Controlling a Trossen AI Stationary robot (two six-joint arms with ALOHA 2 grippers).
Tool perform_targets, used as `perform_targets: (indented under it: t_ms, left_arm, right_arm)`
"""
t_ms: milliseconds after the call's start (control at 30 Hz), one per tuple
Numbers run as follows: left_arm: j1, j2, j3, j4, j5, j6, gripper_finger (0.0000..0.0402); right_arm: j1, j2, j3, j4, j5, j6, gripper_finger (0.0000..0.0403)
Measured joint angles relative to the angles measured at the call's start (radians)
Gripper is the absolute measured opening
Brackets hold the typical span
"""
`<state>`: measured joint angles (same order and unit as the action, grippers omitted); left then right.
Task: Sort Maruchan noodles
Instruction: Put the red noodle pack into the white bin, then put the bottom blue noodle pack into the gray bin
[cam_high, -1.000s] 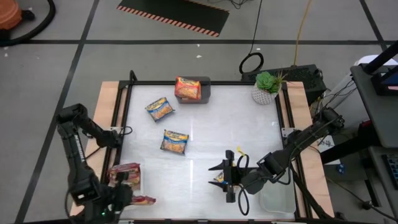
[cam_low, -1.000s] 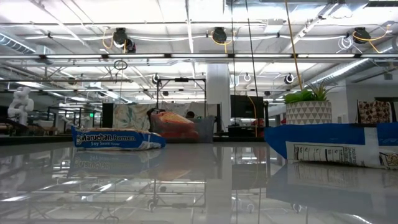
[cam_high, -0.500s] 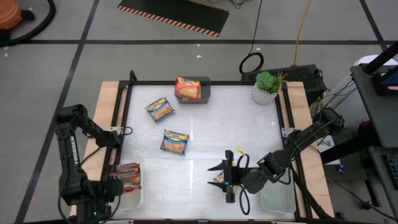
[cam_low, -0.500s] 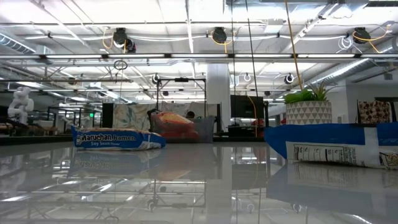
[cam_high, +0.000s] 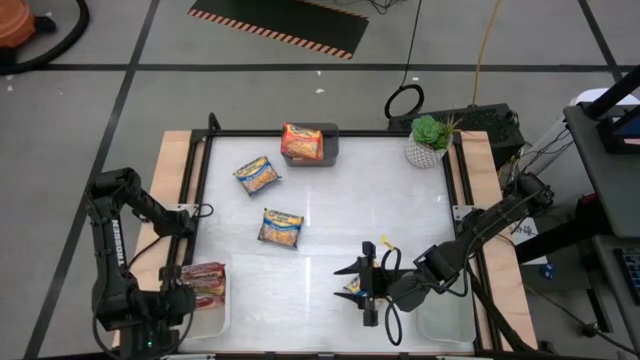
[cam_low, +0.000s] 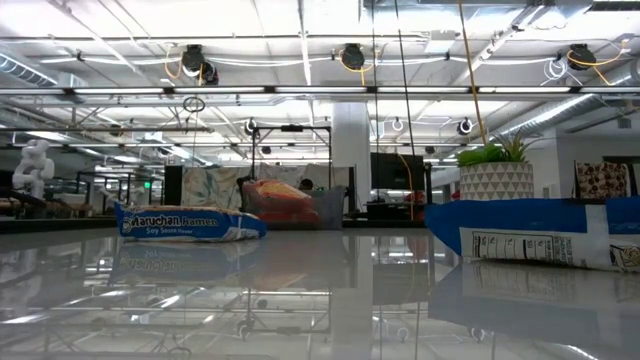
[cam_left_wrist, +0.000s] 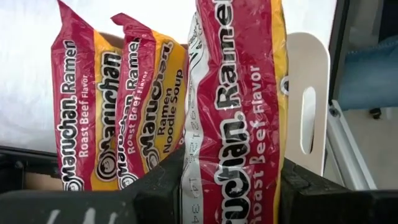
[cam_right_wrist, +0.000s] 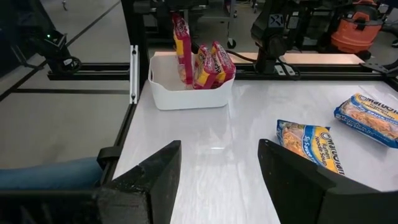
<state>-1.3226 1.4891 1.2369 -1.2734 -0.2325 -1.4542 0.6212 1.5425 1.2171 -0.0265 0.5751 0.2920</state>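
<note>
While clamped in left pincer (cam_left_wrist: 233, 186), red packet (cam_left_wrist: 239, 93) over white tray (cam_left_wrist: 308, 106).

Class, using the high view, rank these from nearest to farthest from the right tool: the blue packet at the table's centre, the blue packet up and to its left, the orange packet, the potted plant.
From the right tool:
1. Central blue packet, mid-table.
2. Potted plant, far right corner; upper-left blue packet, far left part. Too close to call.
3. Orange packet, in the grey bin at the far edge.
</note>
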Motion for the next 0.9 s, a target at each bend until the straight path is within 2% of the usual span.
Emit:
perform_targets:
  t_ms: [333,567,800,900]
  left_arm:
    - [0.001,0.0,0.0,-0.042,-0.004,-0.001,0.0202]
    - [0.027,0.0,0.0,-0.082,-0.008,0.045,0.0209]
    - [0.146,0.0,0.0,-0.153,-0.182,0.169,0.0209]
    - [0.214,0.0,0.0,-0.152,-0.21,0.247,0.0209]
  right_arm:
    - [0.0,0.0,0.0,0.0,0.0,0.006,0.0208]
    - [0.0,0.0,0.0,0.0,0.0,0.004,0.0208]
    - [0.0,0.0,0.0,-0.005,0.0,0.003,0.0208]
    - [0.0,0.0,0.0,-0.016,0.0,0.003,0.0208]
